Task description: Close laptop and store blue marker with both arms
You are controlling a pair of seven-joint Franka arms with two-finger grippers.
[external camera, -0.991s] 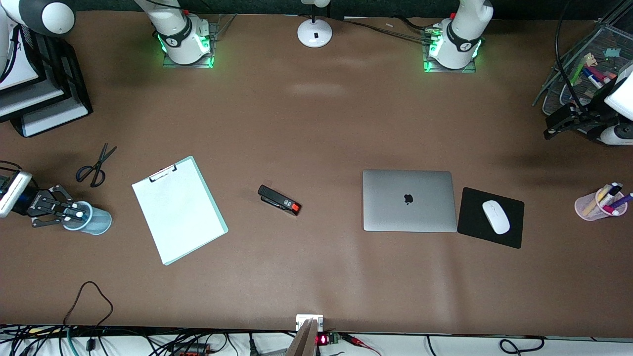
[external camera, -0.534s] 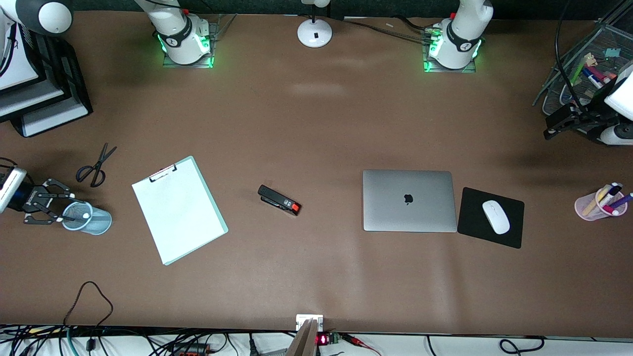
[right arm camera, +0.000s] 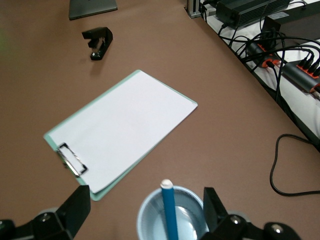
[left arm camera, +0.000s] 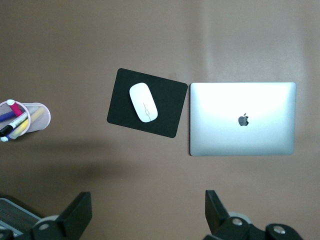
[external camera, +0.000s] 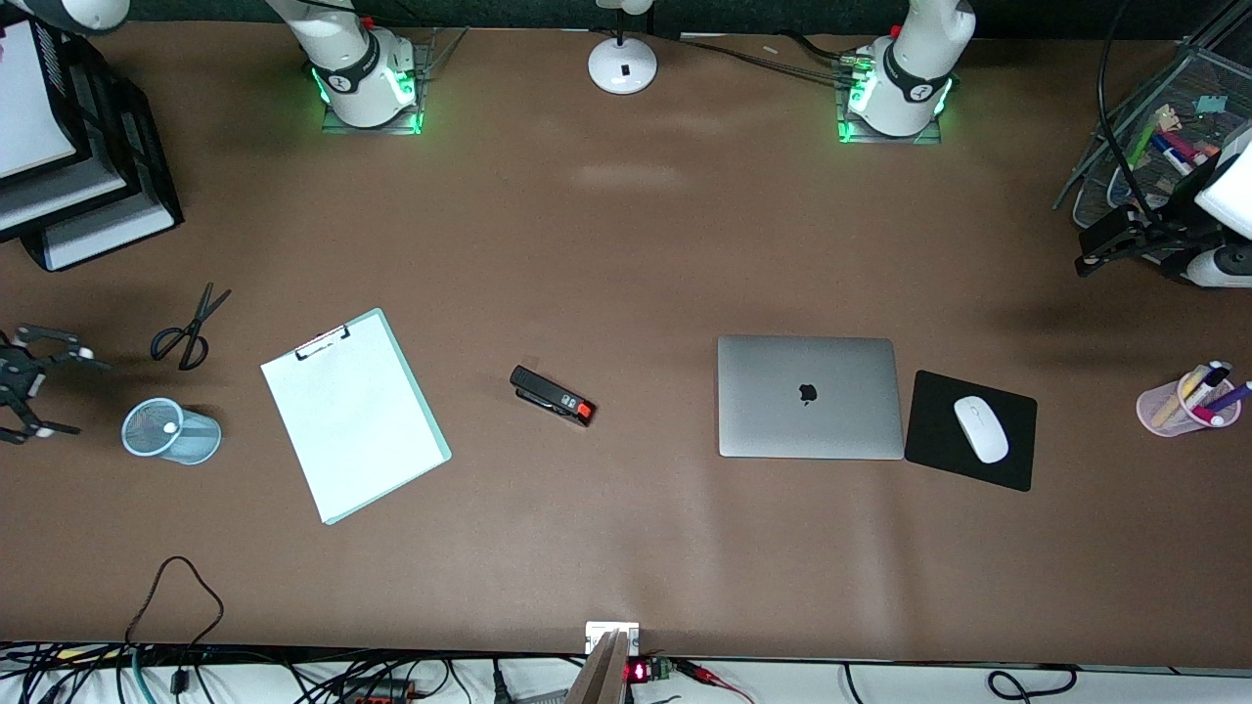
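Note:
The silver-grey laptop [external camera: 808,396] [left arm camera: 242,119] lies shut, apple logo up, toward the left arm's end of the table. The blue marker [right arm camera: 169,210] stands white end [external camera: 170,426] up in a pale blue mesh cup [external camera: 186,438] [right arm camera: 150,212] at the right arm's end. My right gripper [external camera: 83,393] [right arm camera: 145,210] is open beside that cup, toward the table's end, holding nothing. My left gripper [external camera: 1100,244] [left arm camera: 148,215] waits open and empty, high over the table's left-arm end.
A white mouse [external camera: 980,428] on a black mouse pad [external camera: 934,411] lies beside the laptop, with a pink pen cup [external camera: 1179,406] farther along. A stapler [external camera: 553,396] and clipboard lie mid-table, and scissors at the right arm's end. Paper trays [external camera: 88,196] and a mesh organiser [external camera: 1164,147] flank the ends.
My right gripper has opened, let the blue marker go into the blue cup, and drawn back from the cup toward the table's end. The left arm has stayed still.

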